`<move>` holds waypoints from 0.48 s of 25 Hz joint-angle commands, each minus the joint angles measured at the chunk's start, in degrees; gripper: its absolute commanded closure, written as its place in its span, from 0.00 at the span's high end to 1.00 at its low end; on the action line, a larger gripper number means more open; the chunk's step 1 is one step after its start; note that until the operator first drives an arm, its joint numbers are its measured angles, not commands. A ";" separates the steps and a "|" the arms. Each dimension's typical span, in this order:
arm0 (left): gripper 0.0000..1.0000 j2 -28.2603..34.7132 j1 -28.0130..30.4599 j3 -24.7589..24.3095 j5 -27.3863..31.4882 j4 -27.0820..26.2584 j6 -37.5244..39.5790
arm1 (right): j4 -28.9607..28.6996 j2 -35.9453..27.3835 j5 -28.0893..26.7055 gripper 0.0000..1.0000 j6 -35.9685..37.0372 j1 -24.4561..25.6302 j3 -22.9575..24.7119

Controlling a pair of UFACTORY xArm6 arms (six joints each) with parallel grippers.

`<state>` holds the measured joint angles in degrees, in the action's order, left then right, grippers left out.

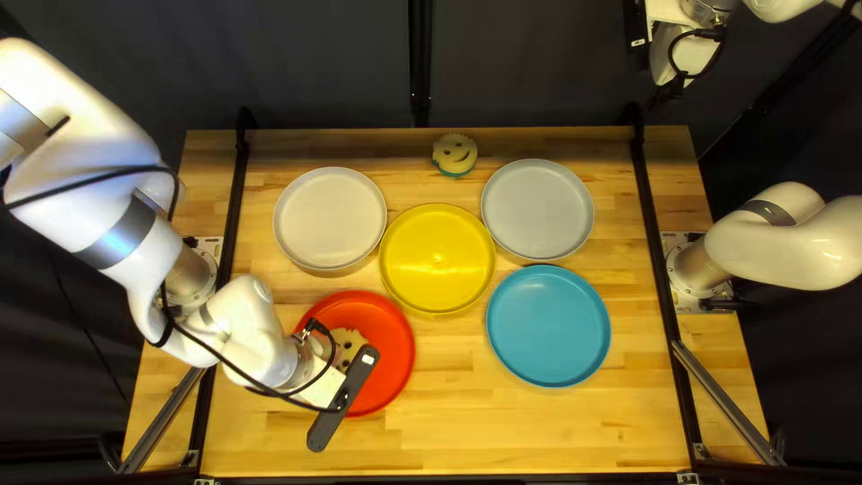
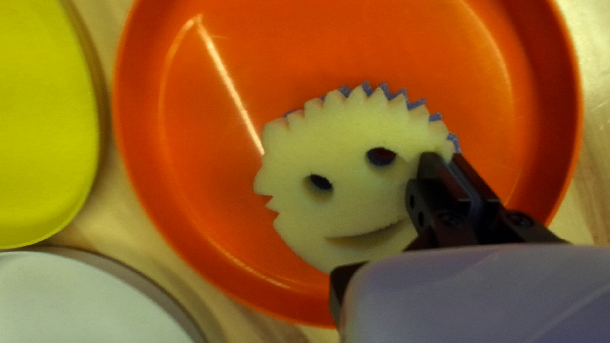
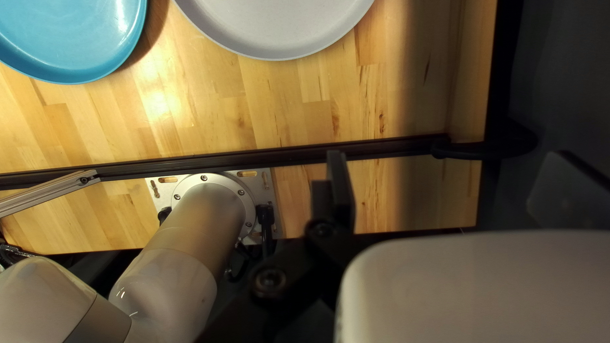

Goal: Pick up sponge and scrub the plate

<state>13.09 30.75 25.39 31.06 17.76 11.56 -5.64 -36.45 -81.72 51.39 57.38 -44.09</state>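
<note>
Your left arm [image 1: 244, 328] hides part of the red plate [image 1: 395, 346]. The yellow plate [image 1: 437, 259] is just beside it; the white [image 1: 329, 218], grey [image 1: 538, 209] and blue plates [image 1: 549, 325] lie around. Another sponge [image 1: 454, 154] sits near the far edge. In the red plate, your left pincer [image 1: 346, 395] grips the task sponge [image 2: 343, 197]. Your right pincer [image 1: 667, 90] gapes before the dark curtain [image 1: 323, 63], beyond the wooden worktop [image 1: 539, 431].

The left gripper [image 1: 341, 401] partly hides the sponge [image 2: 349, 206] and red plate [image 1: 395, 346].

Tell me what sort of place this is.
Likely a robotics lab or test bench: my left arm and right arm are mounted at a wooden table, with a dark curtain behind it.
</note>
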 commanded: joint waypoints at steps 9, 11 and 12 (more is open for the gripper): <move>0.00 14.12 -11.93 -4.60 9.59 -3.93 -13.97 | 0.00 0.00 0.00 1.00 0.00 0.00 0.00; 0.00 14.72 -14.50 -5.91 9.28 -4.12 -15.86 | 0.00 0.00 0.00 1.00 0.00 0.00 0.00; 0.00 15.16 -15.09 -6.37 9.43 -4.23 -15.71 | 0.00 0.00 0.00 1.00 0.00 0.00 0.00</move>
<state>27.20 17.76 20.36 40.47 13.93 -2.84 -5.64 -36.45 -81.72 51.39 57.38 -44.09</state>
